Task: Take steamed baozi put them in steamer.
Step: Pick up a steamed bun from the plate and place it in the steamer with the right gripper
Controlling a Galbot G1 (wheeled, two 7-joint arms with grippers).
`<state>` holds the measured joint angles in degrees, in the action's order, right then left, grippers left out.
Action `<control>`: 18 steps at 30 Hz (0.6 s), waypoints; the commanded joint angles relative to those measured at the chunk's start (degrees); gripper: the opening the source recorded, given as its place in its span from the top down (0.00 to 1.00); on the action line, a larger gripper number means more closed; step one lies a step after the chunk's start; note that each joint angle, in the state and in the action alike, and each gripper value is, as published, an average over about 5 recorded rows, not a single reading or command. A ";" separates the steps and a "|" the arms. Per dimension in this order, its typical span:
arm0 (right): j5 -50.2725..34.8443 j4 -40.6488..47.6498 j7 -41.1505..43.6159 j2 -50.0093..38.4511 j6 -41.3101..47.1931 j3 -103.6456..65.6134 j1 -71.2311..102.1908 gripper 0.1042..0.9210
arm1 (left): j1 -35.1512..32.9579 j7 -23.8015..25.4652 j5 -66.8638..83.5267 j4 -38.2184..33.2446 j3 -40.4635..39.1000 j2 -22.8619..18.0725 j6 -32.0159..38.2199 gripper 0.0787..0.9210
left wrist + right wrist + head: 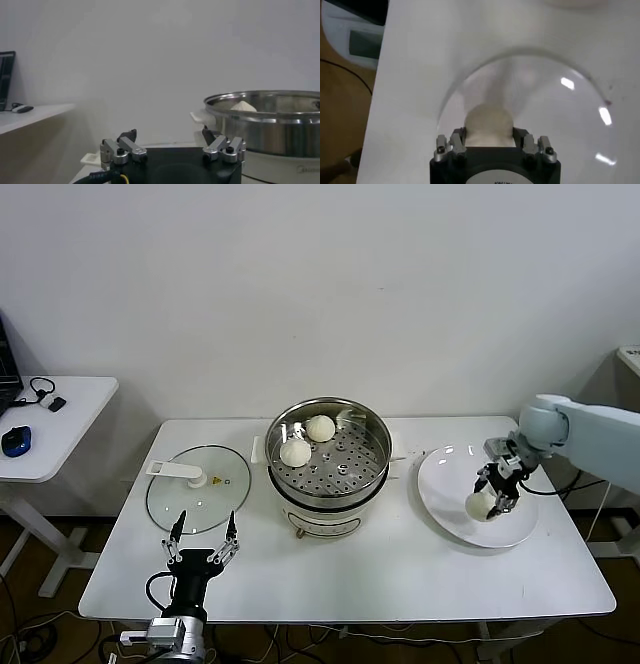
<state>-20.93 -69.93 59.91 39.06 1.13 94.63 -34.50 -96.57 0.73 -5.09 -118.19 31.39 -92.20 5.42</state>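
Observation:
The steamer (372,476) stands mid-table with two steamed baozi (320,427) (295,452) on its perforated tray. A third baozi (479,506) is over the white plate (450,484) at the right. My right gripper (488,502) is shut on it. In the right wrist view the bun (488,121) fills the gap between the fingers of that gripper (489,134), low over the plate (560,115); whether it still touches the plate I cannot tell. My left gripper (203,529) is parked open at the table's front left, and the left wrist view shows that gripper (170,134) empty, facing the back wall.
A glass lid (198,487) with a white handle lies flat left of the steamer, just beyond the left gripper. A small side table (60,424) with a blue mouse (15,441) stands off to the left. The plate lies near the table's right edge.

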 commanded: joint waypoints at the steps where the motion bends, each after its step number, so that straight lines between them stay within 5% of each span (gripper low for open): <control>1: -5.18 -10.33 0.30 6.27 -3.34 8.83 -19.90 0.37 | 0.19 -0.03 0.24 0.09 0.06 -2.80 0.03 0.12; 18: 3.90 -13.68 -6.30 21.95 -24.25 2.05 -22.40 0.35 | 0.19 -0.54 0.29 0.29 0.35 -2.80 0.42 0.12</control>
<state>-21.69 -80.64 57.97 52.24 -10.54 98.13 -53.19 -96.40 0.29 -4.82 -118.02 31.67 -92.20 5.77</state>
